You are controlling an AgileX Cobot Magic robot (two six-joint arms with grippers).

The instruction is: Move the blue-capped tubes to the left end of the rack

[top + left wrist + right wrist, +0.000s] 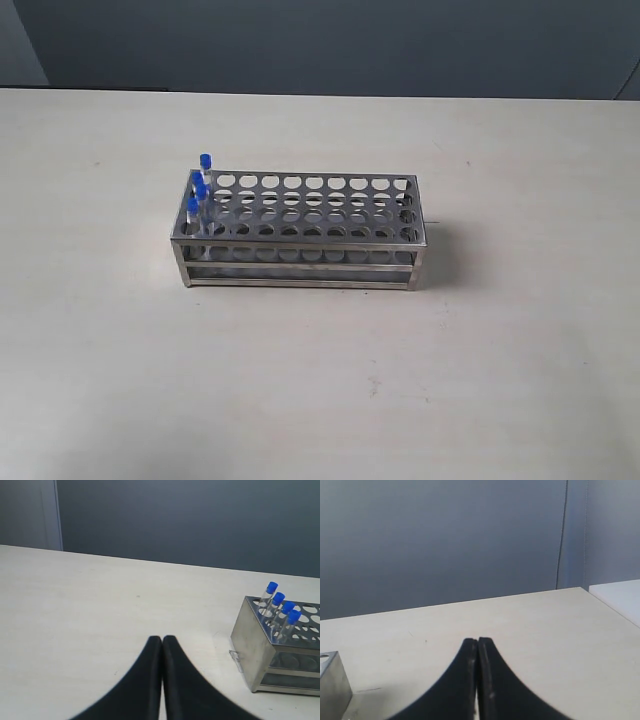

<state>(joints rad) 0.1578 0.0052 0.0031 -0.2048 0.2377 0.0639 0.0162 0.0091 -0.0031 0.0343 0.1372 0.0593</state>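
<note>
The four blue-capped tubes stand upright in the holes at the left end of the rack, caps projecting above its top plate. The left gripper and right gripper are pressed together on nothing, apart from the rack. The tubes are probably light, smooth and breakable: grip gently just below the cap and lift vertically.

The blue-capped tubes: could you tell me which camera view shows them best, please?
The left wrist view: all four blue-capped tubes stand apart, caps and clear bodies distinct, at the end of the rack. The exterior view shows them smaller and bunched. The right wrist view shows only a rack corner, no tubes.
</note>
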